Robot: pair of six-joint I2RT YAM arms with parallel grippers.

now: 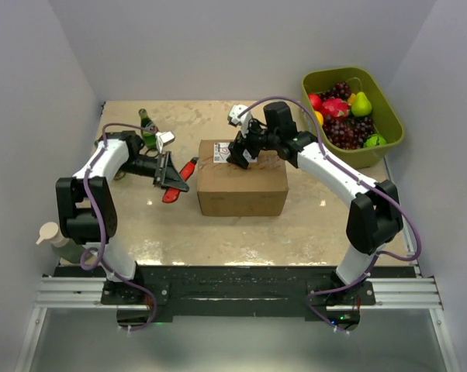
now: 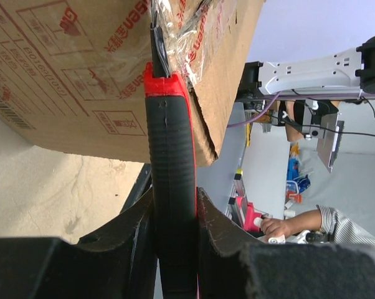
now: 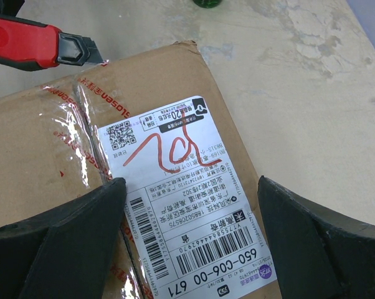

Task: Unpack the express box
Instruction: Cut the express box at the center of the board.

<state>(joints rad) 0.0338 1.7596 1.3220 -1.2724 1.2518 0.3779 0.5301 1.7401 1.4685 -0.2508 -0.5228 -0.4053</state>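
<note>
Worktop (image 1: 311,225): beige, marbled, with grey walls around it.
Express box (image 1: 242,184): brown carton, mid-worktop, taped, white label (image 3: 187,218) facing up.
Left pincer (image 1: 170,173): clamped on a red-and-black knife (image 2: 172,187), blade tip at the box's taped edge.
Right pincer (image 1: 241,155): spread wide above the label.

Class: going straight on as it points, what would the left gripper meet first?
The knife in the left gripper would meet the box first, at its taped seam; its blade looks almost touching.
</note>
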